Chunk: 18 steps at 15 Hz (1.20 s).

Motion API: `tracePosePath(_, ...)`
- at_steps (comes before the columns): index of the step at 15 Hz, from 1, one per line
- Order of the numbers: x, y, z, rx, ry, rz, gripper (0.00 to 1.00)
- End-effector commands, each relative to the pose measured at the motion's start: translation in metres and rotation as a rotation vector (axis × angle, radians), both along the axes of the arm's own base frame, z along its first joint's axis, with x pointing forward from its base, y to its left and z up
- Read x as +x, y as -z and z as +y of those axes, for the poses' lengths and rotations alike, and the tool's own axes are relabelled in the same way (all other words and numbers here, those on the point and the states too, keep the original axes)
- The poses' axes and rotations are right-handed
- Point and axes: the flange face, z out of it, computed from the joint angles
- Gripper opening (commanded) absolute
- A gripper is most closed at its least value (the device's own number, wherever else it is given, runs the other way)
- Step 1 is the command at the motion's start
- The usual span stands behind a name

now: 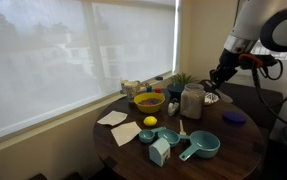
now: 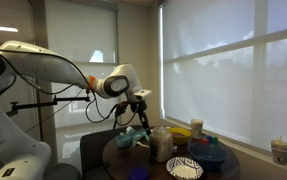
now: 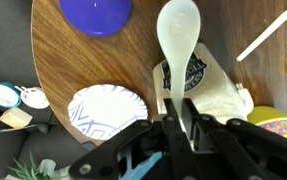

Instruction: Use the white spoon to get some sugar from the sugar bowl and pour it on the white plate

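Note:
My gripper (image 3: 178, 120) is shut on the handle of the white spoon (image 3: 178, 35), whose oval bowl points away from the wrist. The spoon hangs above a pale jar with a dark label (image 3: 205, 85), which also shows in both exterior views (image 1: 192, 101) (image 2: 161, 143). The white plate with a blue pattern (image 3: 108, 110) lies next to the jar on the round wooden table (image 3: 63, 50). In both exterior views the gripper (image 1: 218, 75) (image 2: 141, 112) is above the table near the jar. I cannot tell if sugar is on the spoon.
A purple lid (image 3: 96, 12) lies beyond the plate. A yellow bowl (image 1: 148, 101), a lemon (image 1: 150, 122), teal measuring cups (image 1: 201, 146) and paper napkins (image 1: 118, 118) are on the table. A blue bowl (image 2: 208, 152) and a cup (image 2: 196, 127) stand by the window.

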Motion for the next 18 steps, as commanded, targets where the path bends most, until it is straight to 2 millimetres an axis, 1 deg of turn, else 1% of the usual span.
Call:
tracePosePath(1, 0.006, -0.036, 0.001, -0.068, -0.009, -0.118, 0.03)
tracePosePath(3, 0.012, -0.05, 0.004, -0.076, -0.028, -0.186, 0.03)
tracePosePath(4, 0.006, -0.039, 0.0, -0.044, -0.021, -0.129, 0.03)
tracePosePath(5, 0.007, -0.042, 0.001, -0.045, -0.023, -0.139, 0.13)
tracePosePath(16, 0.007, -0.039, 0.0, -0.044, -0.022, -0.131, 0.13)
tracePosePath(17, 0.011, -0.04, 0.0, -0.058, -0.012, -0.156, 0.03)
tracePosePath(18, 0.014, -0.043, 0.001, -0.067, -0.011, -0.183, 0.03)
